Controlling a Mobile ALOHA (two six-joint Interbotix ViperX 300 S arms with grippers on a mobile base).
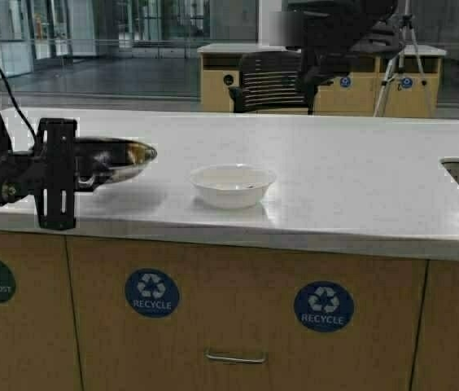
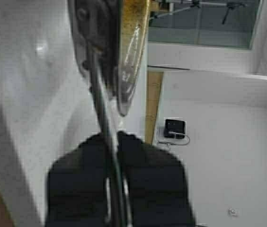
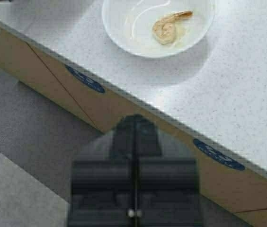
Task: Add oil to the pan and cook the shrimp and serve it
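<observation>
Steel pan (image 1: 120, 160) — brown-stained inside — clamped by left jaws; pale curled shrimp (image 3: 168, 29) in white bowl (image 3: 119, 28); right jaws closed.

Showing pale whitish-beige with an orange tinge: the shrimp (image 3: 167, 29), lying in a plain white bowl (image 1: 232, 184). Gleaming silver steel outside, glistening brown-yellow inside: the pan (image 1: 115, 158). Speckling in fine grey dots over white: the countertop (image 1: 351, 187). Displaying tan wood fronts: the cabinet (image 1: 238, 326), carrying round blue stickers (image 1: 152, 293) lettered white. Looking matt black: the left gripper (image 2: 115, 156).
</observation>
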